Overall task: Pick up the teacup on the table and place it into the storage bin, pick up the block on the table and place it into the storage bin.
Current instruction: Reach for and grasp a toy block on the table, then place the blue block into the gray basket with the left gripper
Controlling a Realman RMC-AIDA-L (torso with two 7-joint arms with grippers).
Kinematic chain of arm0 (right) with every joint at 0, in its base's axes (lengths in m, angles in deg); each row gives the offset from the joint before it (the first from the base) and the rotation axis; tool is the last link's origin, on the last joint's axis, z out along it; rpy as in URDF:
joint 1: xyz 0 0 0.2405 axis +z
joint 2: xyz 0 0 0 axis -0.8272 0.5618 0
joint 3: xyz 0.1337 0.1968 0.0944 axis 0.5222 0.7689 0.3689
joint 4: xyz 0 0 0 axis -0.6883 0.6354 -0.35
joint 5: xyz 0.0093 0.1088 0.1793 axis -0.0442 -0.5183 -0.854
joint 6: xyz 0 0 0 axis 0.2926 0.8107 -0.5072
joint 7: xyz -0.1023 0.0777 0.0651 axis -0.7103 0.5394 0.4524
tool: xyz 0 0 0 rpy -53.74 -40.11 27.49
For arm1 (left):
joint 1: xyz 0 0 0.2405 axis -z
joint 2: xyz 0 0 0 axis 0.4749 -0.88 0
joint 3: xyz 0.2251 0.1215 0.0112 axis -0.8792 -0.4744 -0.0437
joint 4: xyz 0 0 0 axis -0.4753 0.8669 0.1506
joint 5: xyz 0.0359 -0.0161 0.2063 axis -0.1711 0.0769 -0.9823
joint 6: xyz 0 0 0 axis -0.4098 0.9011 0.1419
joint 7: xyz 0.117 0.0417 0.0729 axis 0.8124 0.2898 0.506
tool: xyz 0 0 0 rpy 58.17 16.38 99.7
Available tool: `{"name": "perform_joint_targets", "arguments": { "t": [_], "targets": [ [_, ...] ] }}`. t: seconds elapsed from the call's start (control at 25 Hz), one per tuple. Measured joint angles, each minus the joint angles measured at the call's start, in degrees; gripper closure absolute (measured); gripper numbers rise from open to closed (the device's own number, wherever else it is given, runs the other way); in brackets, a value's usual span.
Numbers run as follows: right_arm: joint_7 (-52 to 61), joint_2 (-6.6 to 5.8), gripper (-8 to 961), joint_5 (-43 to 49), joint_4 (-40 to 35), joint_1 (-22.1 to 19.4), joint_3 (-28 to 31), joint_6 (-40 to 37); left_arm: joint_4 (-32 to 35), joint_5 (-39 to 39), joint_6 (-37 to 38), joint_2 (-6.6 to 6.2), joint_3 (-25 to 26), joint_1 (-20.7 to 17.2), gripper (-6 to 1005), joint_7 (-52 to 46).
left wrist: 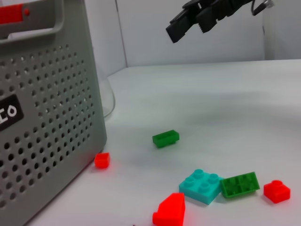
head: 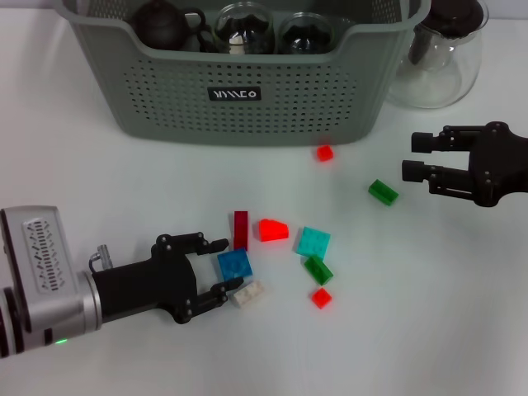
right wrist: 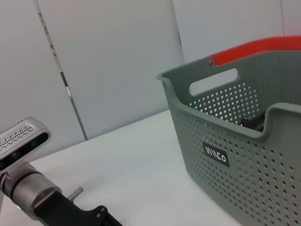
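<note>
The left gripper (head: 221,266) lay low on the near left of the table, its two fingers spread wide with the blue block (head: 234,265) sitting between the tips; the fingers had not yet closed on it, as far as I could judge. A white block (head: 248,294) lay just beside the nearer finger, and a dark red block (head: 240,228) just beyond the farther one.

The storage bin (head: 247,115) stood at the far side, already holding a dark teapot (head: 163,25) and glassware, so the teacup half looked done and a block was the step in hand.

To do it well, I reckoned the fingers should close squarely on the blue block's flat sides, staying clear of the white piece so it wasn't dragged along. Then a straight lift, high enough to clear the bin's rim before moving far and releasing inside.

The right gripper (head: 414,157) hung open and empty at the far right, near a green block (head: 383,192) and in front of the glass pitcher (head: 437,58).
</note>
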Motion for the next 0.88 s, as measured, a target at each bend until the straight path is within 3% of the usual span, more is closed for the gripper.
{"name": "perform_joint_targets", "arguments": {
  "t": [0.64, 0.76, 0.88],
  "targets": [
    [0.0, -0.21, 428, 0.0, 0.5, 0.0, 0.0, 0.1, -0.1, 0.5, -0.6, -0.17, 0.0, 0.1, 484, -0.9],
    [0.0, -0.20, 428, 0.0, 0.5, 0.1, 0.1, 0.0, 0.1, 0.4, -0.7, -0.21, 0.0, 0.2, 603, -2.1],
    [0.0, -0.18, 428, 0.0, 0.5, 0.1, 0.2, -0.1, 0.8, 0.2, -0.1, -0.33, 0.0, 0.1, 603, -3.6]
  ]
}}
